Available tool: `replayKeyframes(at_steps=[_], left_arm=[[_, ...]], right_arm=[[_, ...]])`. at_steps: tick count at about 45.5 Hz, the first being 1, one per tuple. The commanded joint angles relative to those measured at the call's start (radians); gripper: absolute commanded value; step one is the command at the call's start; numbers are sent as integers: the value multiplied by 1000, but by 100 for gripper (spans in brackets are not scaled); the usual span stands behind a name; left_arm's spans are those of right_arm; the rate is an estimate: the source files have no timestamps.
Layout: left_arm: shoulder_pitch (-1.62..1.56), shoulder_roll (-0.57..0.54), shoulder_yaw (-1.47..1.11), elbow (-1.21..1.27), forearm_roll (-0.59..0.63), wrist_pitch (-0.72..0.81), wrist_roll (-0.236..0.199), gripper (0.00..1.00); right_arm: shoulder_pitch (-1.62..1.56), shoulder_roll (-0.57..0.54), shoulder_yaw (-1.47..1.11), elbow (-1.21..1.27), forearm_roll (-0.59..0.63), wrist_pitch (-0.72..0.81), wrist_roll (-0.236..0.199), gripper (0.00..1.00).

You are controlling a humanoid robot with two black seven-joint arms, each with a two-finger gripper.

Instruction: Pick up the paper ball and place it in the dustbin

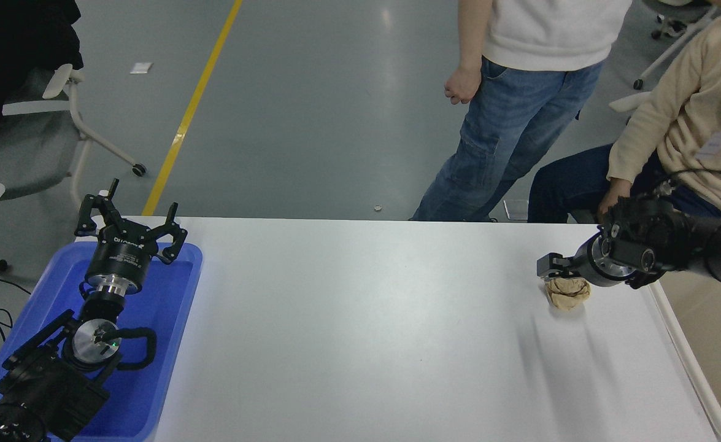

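The paper ball (567,295), a crumpled tan-brown wad, lies on the white table (360,331) near its right end. My right gripper (553,268) comes in from the right edge, low over the ball. It covers the ball's top and far side and is still some centimetres above it. The dustbin (682,350), a beige tub, stands just right of the ball at the table's right edge, partly cut off by the picture. My left gripper (130,212) is parked open and empty over the far end of a blue tray at the lower left.
The blue tray (170,344) lies under the left arm at the table's left end. A person in jeans (507,135) stands at the far side. A seated person in a beige sweater (673,123) has a hand (612,199) close behind my right arm. A chair (59,123) stands at far left.
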Motion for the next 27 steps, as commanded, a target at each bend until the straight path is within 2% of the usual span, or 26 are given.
replayKeyframes(at_steps=[1,14,27], left_arm=[[1,0,0,0,0,0,0,100],[1,0,0,-1,0,-1,0,100],[-1,0,0,0,0,-1,0,100]], right_arm=[[-142,44,46,-171,-3,-52,0,100],[-262,58,121,-207,-4,-289,0,100],[-289,58,144,-215,-4,-346,0,100]])
